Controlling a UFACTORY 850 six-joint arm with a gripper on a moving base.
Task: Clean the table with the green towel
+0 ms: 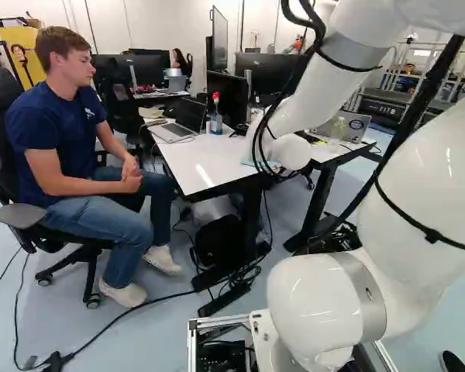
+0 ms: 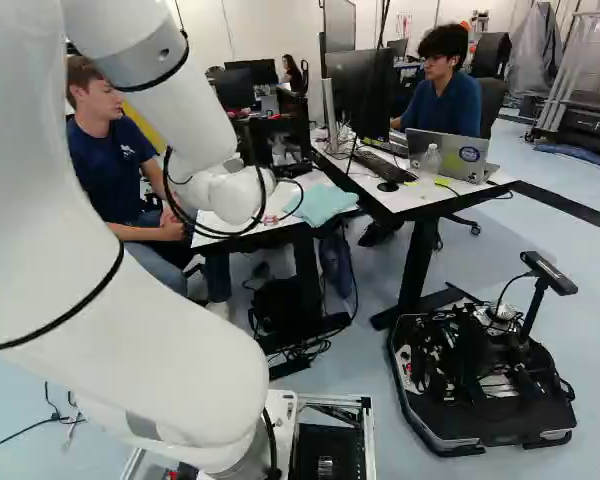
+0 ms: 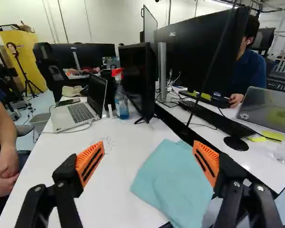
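Wrist view: towel [image 3: 168, 178] reaches table's [image 3: 109, 190] edge.

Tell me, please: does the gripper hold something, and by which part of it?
Nothing is held. The gripper is open, its fingers wide apart, and the towel lies ungripped on the table.

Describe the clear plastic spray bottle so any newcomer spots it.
Find the white table holding a black monitor and an open silver laptop. Between those two stands the spray bottle, bluish liquid inside. Its red trigger sets it apart from the plain clear bottle on the neighbouring white desk.
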